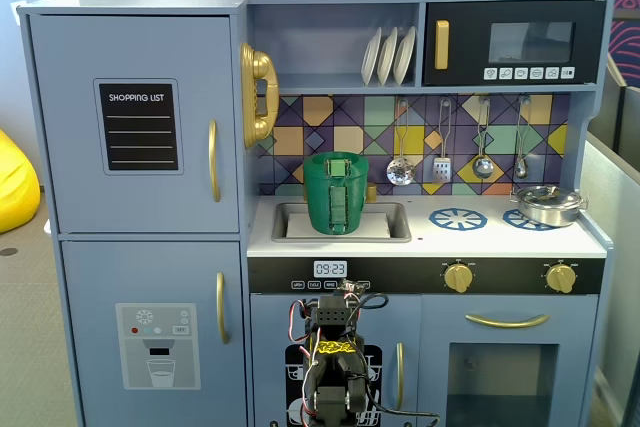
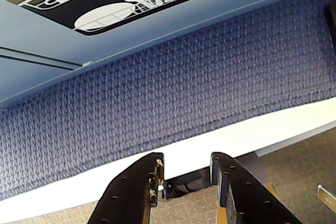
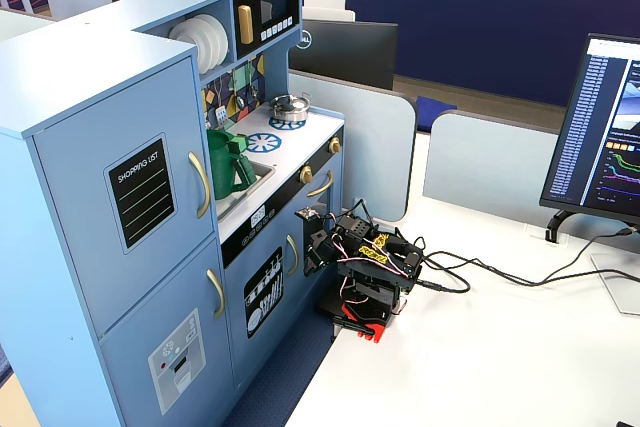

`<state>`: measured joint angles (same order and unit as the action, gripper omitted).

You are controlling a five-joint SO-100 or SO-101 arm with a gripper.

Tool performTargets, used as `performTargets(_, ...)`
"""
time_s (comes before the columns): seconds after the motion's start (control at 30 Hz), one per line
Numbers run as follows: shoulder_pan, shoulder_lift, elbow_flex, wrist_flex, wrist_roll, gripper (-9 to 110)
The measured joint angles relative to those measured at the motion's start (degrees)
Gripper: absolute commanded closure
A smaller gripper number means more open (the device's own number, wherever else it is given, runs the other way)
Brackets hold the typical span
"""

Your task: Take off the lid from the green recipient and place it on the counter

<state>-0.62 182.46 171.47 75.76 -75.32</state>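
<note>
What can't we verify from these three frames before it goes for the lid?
- lid: only its edge shows in a fixed view; knob and seating unreadable.
- green recipient: in the other fixed view the fridge corner hides part of it, and its top is too small to judge.
- gripper: jaws apart in the wrist view, which shows carpet and the kitchen's base; folded arm hides them elsewhere.

A small shiny steel pot (image 1: 548,205) sits on the far right blue ring in a fixed view. White plates (image 1: 389,55) stand on the shelf above. A gold toy phone (image 1: 258,94) hangs beside the fridge door, which has a black shopping list (image 1: 139,126). Spoons (image 1: 483,137) hang on the colourful wall. A black microwave (image 1: 515,42) is at the top right. In the other fixed view, a computer screen (image 3: 602,132) stands on the white desk (image 3: 520,357). The wrist view shows a blue carpet (image 2: 173,93).
</note>
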Motion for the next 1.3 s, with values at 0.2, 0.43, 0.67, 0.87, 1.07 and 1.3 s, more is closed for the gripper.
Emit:
performTargets(0.2,-0.4,0.0,-0.2,1.2,-9.8,101)
performTargets(0.43,-0.1,0.0,0.4,1.4,-13.9,101)
performTargets(0.67,2.0,-0.5,0.5,-13.7,-17.0,101)
performTargets(0.87,1.6,-6.9,-6.7,-37.7,-19.4,101)
performTargets(1.07,0.4,-13.3,-20.8,-40.1,-24.8,95)
performTargets(1.3,0.2,-20.0,-34.3,-40.5,-27.1,83)
